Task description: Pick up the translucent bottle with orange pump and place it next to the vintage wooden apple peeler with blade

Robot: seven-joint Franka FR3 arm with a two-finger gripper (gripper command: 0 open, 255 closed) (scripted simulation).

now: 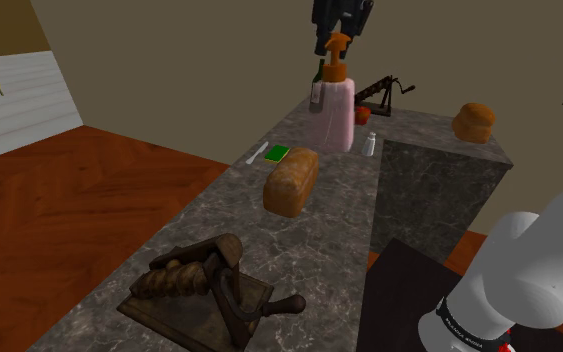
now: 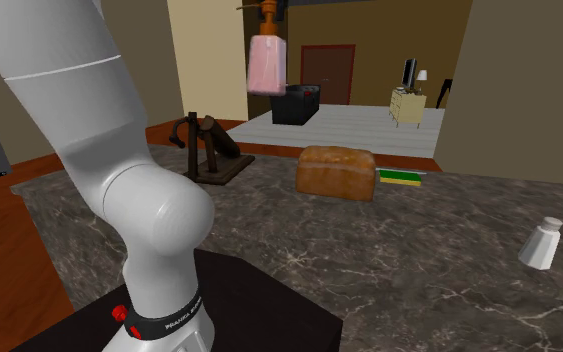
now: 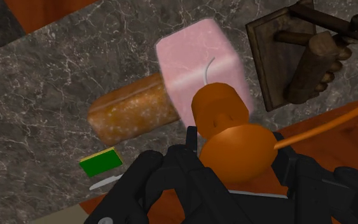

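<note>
One pink pump bottle (image 1: 334, 112) clamped in gripper (image 1: 335, 42), two bread loaves (image 1: 291, 182) (image 1: 474, 121), one wooden peeler (image 1: 204, 290), one shaker (image 1: 369, 145)

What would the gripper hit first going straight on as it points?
The gripper clasps the pump of the bottle; pushed on, the bottle's base would probably meet the marble counter between loaf and peeler; depth is unclear.

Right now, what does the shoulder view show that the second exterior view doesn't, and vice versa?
Shoulder adds: a small loaf at the far corner of the counter and a crank device. Second exterior adds: a black chest, a brown door and a dresser beyond the counter. Both: the pink bottle held by the pincer, big loaf, green sponge, white shaker, wooden peeler.
</note>
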